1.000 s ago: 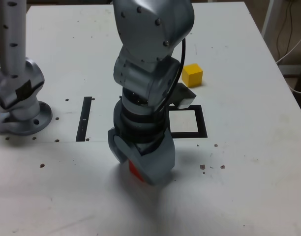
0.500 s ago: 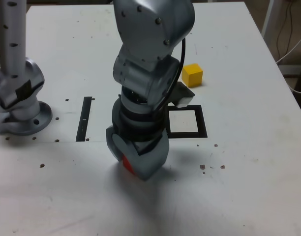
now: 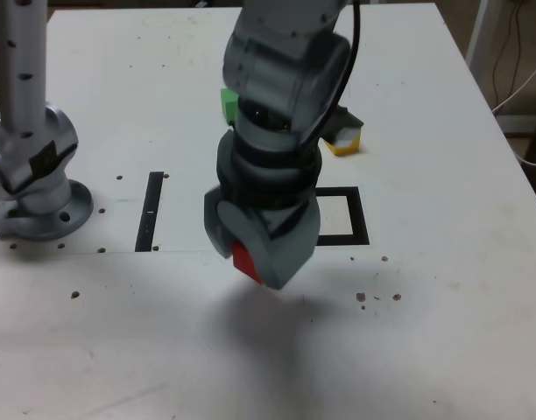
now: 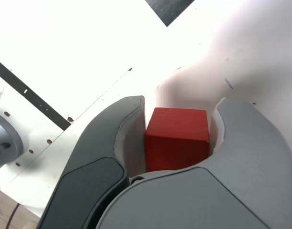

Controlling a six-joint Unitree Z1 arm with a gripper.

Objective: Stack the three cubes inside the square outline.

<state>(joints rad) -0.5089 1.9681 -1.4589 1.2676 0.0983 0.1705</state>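
My gripper (image 3: pixel 253 265) is shut on the red cube (image 3: pixel 243 260) and holds it just above the table, in front of the square outline (image 3: pixel 359 216). In the wrist view the red cube (image 4: pixel 177 137) sits squeezed between both fingers of the gripper (image 4: pixel 181 110). The arm covers the outline's side on the exterior view's left. A green cube (image 3: pixel 229 103) shows behind the arm, partly hidden. Further to the exterior view's right lies the yellow cube (image 3: pixel 346 145), partly covered by the arm's wrist, beyond the outline.
A narrow black strip (image 3: pixel 150 211) lies on the table towards the exterior view's left. Further left stands a second grey arm base (image 3: pixel 36 179). Small screw holes dot the white table (image 3: pixel 443 297). Cables hang past the table's far edge on the exterior view's right.
The gripper stayed closed on the red cube and lifted it off the table, shifting towards the outline. The arm rose, uncovering the green cube and partly covering the yellow one.
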